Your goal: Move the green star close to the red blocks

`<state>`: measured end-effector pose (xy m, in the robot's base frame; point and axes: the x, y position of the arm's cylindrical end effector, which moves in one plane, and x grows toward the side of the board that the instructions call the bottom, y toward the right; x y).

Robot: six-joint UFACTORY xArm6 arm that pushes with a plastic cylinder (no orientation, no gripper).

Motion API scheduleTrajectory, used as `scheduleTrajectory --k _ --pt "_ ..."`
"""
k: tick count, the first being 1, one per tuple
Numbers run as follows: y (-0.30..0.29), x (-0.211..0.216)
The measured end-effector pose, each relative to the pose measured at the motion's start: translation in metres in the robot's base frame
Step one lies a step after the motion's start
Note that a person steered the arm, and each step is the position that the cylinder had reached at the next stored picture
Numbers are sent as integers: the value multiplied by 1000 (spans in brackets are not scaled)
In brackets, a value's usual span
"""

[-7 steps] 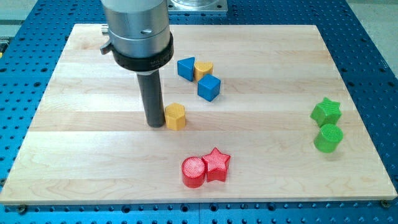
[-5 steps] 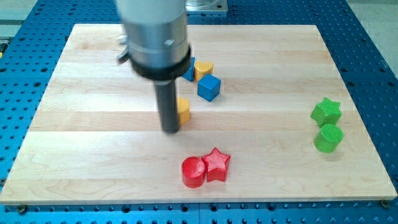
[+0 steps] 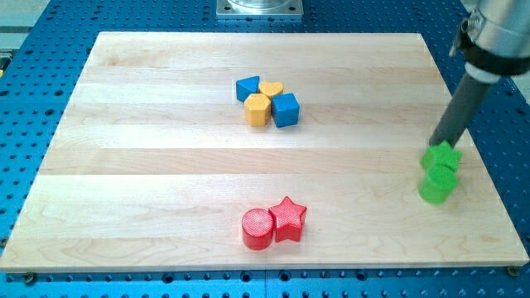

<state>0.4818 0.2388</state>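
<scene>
The green star (image 3: 444,156) lies near the board's right edge, touching a green cylinder (image 3: 436,185) just below it. My tip (image 3: 440,143) rests at the star's upper edge, the rod leaning up to the view's right. The red cylinder (image 3: 257,229) and the red star (image 3: 288,218) sit side by side at the bottom centre, far to the left of the green star.
A blue block (image 3: 248,88), a yellow heart (image 3: 271,88), a yellow hexagonal block (image 3: 257,108) and a blue cube (image 3: 285,109) cluster at the upper centre of the wooden board (image 3: 124,165). The board's right edge (image 3: 480,165) runs close beside the green blocks.
My tip has gone from beside the yellow hexagonal block across to the green star at the right. The yellow hexagonal block now sits up against the blue cube. The green star sits slightly lower.
</scene>
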Motion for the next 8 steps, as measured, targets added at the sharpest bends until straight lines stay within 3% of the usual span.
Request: scheduleTrajectory --k 1,2,3,5,8 --pt "7 33" --pt "86 44" --pt "32 67" --pt "-170 45" --pt "-268 -3"
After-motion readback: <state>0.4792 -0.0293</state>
